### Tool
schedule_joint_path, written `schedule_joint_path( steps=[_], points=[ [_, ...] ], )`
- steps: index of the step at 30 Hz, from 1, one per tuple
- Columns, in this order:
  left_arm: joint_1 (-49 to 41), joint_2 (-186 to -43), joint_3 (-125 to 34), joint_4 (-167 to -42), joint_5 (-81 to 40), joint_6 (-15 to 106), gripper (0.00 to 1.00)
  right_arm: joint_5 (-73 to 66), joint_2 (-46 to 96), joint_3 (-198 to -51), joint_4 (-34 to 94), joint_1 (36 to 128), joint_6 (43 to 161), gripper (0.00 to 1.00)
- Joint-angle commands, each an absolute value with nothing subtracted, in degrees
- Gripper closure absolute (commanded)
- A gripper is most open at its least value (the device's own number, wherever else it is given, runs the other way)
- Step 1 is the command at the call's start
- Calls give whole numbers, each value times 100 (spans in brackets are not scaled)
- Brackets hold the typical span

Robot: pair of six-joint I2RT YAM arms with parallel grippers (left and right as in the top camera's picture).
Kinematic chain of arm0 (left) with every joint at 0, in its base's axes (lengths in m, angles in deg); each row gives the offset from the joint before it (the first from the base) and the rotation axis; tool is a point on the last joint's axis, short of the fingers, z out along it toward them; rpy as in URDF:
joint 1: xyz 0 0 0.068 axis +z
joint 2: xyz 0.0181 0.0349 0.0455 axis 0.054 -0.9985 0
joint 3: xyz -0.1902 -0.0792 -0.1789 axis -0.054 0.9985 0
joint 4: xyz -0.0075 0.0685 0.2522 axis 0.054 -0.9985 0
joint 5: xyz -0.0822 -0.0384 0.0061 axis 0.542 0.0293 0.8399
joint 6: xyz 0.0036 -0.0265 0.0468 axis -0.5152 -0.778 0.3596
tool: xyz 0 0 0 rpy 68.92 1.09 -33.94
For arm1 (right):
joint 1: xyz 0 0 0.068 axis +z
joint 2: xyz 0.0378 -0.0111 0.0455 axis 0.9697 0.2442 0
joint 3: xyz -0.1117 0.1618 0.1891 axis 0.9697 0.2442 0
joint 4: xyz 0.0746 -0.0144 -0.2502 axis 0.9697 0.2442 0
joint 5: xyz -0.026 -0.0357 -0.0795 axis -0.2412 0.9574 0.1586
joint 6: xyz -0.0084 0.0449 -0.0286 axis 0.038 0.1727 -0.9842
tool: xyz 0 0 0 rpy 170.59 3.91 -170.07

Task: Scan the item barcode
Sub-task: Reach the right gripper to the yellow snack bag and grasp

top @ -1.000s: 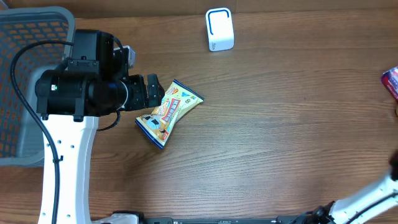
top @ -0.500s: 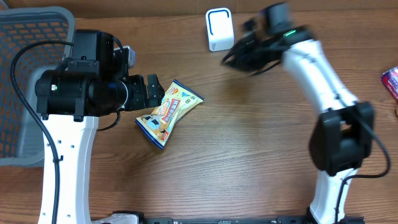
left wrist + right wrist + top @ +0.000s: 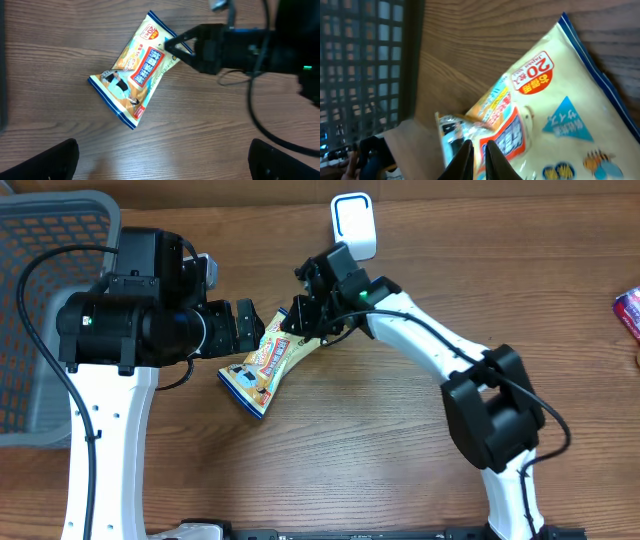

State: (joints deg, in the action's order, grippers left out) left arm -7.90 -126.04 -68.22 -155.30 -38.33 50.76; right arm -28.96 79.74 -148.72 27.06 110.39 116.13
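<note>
Mid-frame, the right jaws are pressed nearly together at the upper corner of the snack packet point(image 3: 262, 365); the left jaws are spread wide.

Pouch point(image 3: 131, 76) corner seemingly behind right fingers point(image 3: 182, 47)

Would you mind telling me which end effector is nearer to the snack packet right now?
Right. The right end effector hovers over the snack packet at its far end; the left end effector hangs open beside it, not touching.
</note>
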Motion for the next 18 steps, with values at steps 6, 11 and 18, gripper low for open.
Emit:
schedule_joint_path(
  steps=[6, 11, 18],
  points=[
    [-800, -12593, -6833, -15524, -3887, 5119, 0, -1401, 8595, -14848, 3731, 11095, 12231, 96],
    [-800, -12593, -6833, -15526, -3887, 5119, 0, -302, 8361, -14867, 4807, 10857, 12288, 96],
    [-800, -12593, -6833, -15526, -3887, 5119, 0, 553, 7703, -14867, 5742, 10486, 12568, 96]
  ],
)
